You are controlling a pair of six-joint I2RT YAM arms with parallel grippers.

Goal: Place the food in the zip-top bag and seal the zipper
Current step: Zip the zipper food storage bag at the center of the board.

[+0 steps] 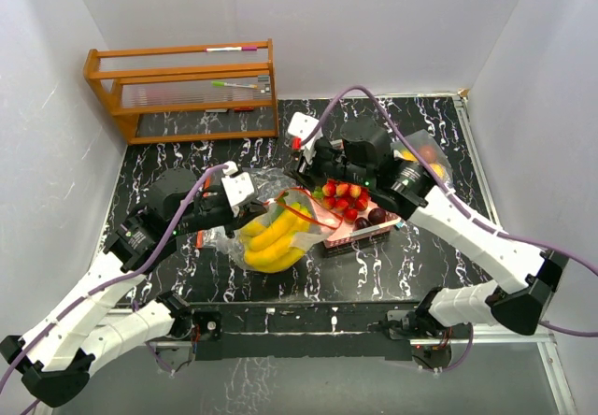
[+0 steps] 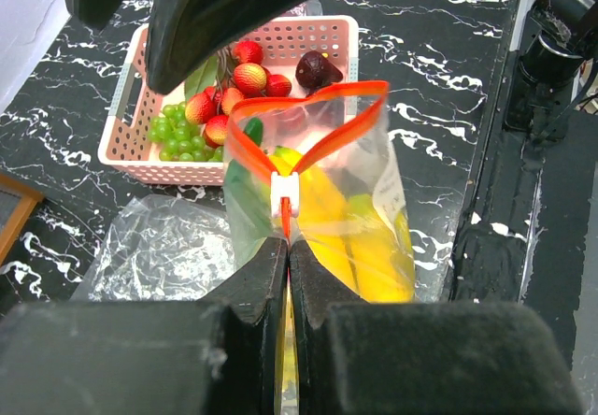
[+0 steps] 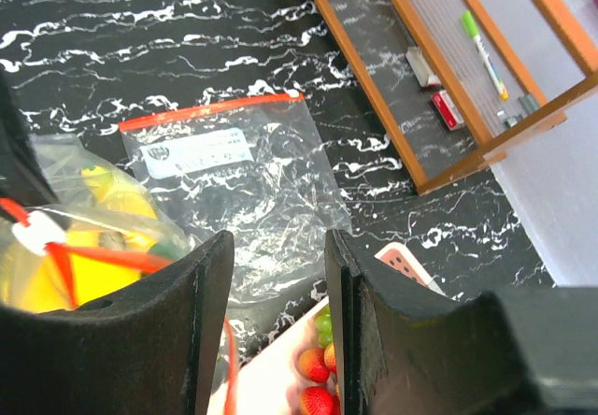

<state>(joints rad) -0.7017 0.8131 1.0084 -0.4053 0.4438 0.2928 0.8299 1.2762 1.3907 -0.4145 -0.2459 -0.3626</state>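
Your zip-top bag [image 2: 327,200] lies near the middle of the table [image 1: 374,275]. In the top view the pink tray [image 2: 322,30] is just beside it at 3 o'clock. The banana bunch [image 2: 364,247] is already inside the bag. The red berries [image 2: 248,77], a dark plum [image 2: 318,67] and the green grapes [image 2: 173,130] wait in the tray.

The left gripper [image 2: 288,251] has its jaws pressed together on the bag's orange zipper strip, right below the white slider [image 2: 285,193]. The right gripper [image 3: 277,242] hangs over the place where bag and tray meet. Its jaws are spread apart and nothing shows between them.

The bag looks thin, soft and floppy. I think its mouth would flop shut if you let go, so hold it by the zipper strip, the stiffest part. The toy fruit looks light, hard and shiny, so it may slip. Pinch a berry across its fat middle. The round plum may roll away if you bump it.

The bag's open mouth points toward the tray, at about 2 o'clock in the top view. The bananas lie the same way, their long side running from 8 o'clock to 2 o'clock.
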